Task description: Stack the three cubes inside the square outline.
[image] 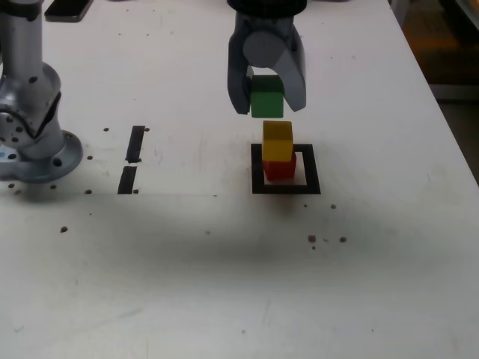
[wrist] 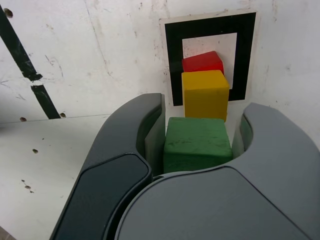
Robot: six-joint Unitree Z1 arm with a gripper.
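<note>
My tool (image: pixel 266 99) holds the green cube (image: pixel 266 99) above the yellow cube (image: pixel 278 142), because it must go on top.

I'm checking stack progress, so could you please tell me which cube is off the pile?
The green cube, held between the gripper fingers above the yellow cube, which sits on the red cube.

three cubes: one green (image: pixel 267 99), one yellow (image: pixel 278 142), one red (image: pixel 281 167), one square outline (image: pixel 285 185), two tape strips (image: pixel 135 143)
</note>
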